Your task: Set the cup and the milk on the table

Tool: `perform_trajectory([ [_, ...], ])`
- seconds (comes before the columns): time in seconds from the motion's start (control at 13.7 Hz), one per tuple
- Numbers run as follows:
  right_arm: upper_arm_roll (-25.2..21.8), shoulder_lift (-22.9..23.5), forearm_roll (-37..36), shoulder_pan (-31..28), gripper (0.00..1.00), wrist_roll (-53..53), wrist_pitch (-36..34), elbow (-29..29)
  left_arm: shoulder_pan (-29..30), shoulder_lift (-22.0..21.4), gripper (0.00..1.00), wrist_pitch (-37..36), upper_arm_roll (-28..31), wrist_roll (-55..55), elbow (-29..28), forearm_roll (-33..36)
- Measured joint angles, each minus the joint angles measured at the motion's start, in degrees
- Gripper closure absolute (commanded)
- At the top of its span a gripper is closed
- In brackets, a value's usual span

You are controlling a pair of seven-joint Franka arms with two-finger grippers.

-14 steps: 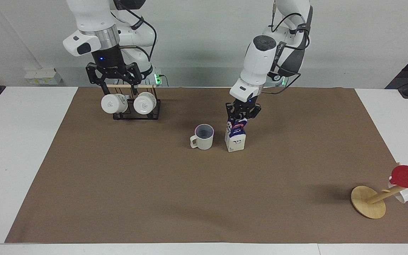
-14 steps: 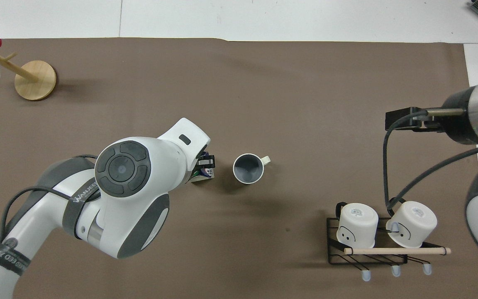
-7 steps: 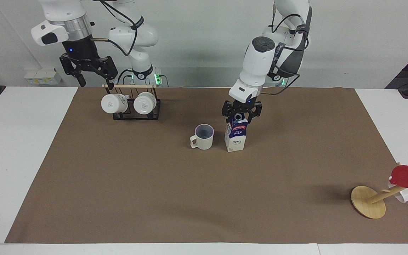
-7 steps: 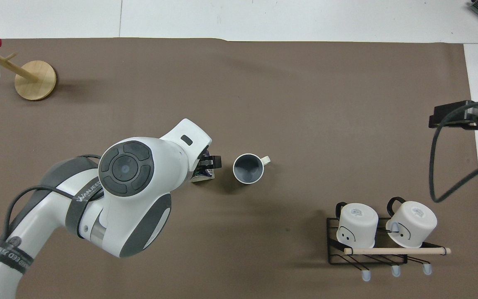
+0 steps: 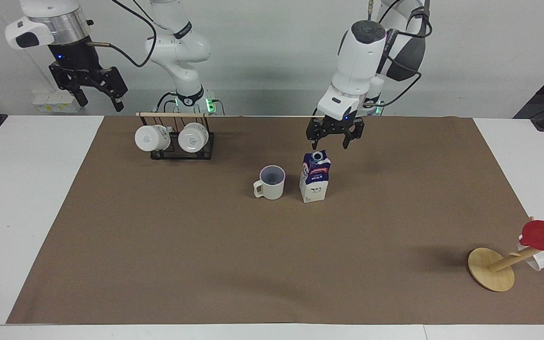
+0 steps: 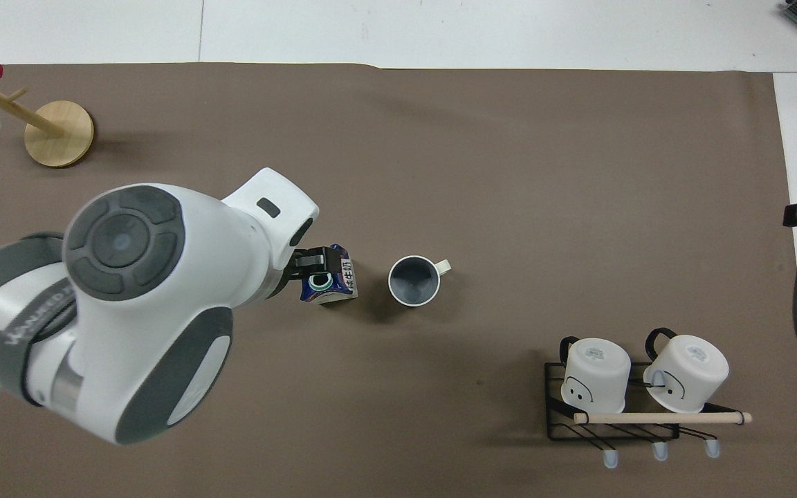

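You see the cup (image 5: 269, 182) and the milk (image 5: 315, 176) standing upright, just beside each other, mid-tabletop (image 5: 206, 264). The left claw (image 5: 335, 134) hangs above the milk, fingers apart, holding nothing. The right claw (image 5: 93, 85) waits raised near the mug rack (image 5: 177, 138), fingers apart.

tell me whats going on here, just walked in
Nothing is being held right now. The cup and the milk both stand upright beside each other on the table, apart. The left hand is open in the air just above the milk, clear of it. The right hand is open too, raised high near the rack with two white cups.
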Motion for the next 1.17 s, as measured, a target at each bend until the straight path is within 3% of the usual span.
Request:
perform_trajectory([
  [0.44, 0.1, 0.0, -1.5, 0.0, 0.00, -1.5, -1.2, -3.0, 13.2, -8.1, 0.00, -14.6, 1.0, 19.9, 3.1, 0.2],
  [0.66, 0.2, -0.1, -1.9, 0.0, 0.00, -2.7, -2.0, -2.9, 18.8, -8.6, 0.00, -19.3, 1.1, 26.2, 6.2, 0.2],
  [1.17, 0.4, -0.2, -1.3, 0.2, 0.00, -2.8, -2.9, -3.0, 26.6, -8.6, 0.00, -23.4, 1.2, 35.9, 7.0, 0.2],
])
